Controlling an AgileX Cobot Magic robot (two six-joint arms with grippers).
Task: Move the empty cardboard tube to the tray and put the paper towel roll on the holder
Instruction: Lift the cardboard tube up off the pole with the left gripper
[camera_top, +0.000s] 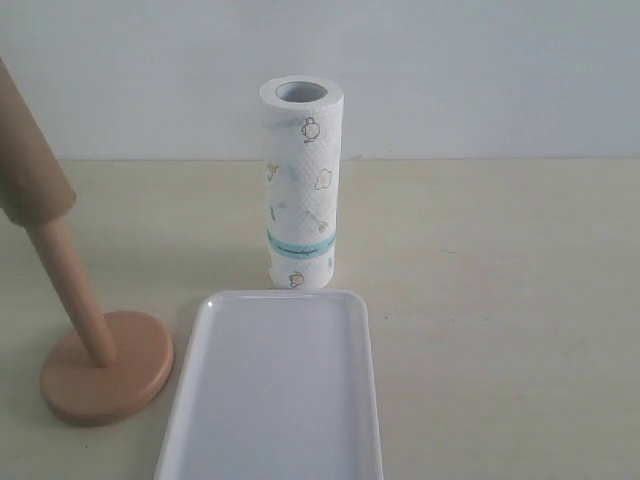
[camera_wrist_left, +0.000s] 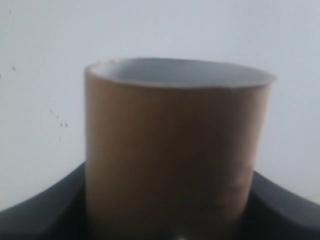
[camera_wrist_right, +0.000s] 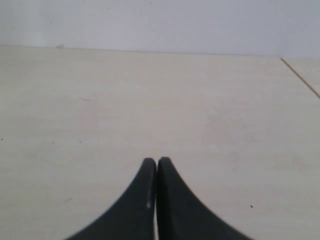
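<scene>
The empty cardboard tube (camera_top: 30, 160) sits over the top of the holder's dowel (camera_top: 75, 290) at the far left, its lower end well above the round disc base (camera_top: 108, 382). In the left wrist view the tube (camera_wrist_left: 172, 145) fills the space between my dark fingers (camera_wrist_left: 40, 212), and my left gripper (camera_wrist_left: 172, 225) is shut on it. The paper towel roll (camera_top: 300, 185) stands upright behind the white tray (camera_top: 285, 296), which is empty. My right gripper (camera_wrist_right: 157, 161) is shut on nothing above bare table. Neither gripper shows in the exterior view.
A pale wooden table (camera_top: 500, 320) runs back to a white wall (camera_top: 480, 70). The tray lies just right of the holder's base. In the right wrist view the table's edge (camera_wrist_right: 300, 76) runs past at the far corner.
</scene>
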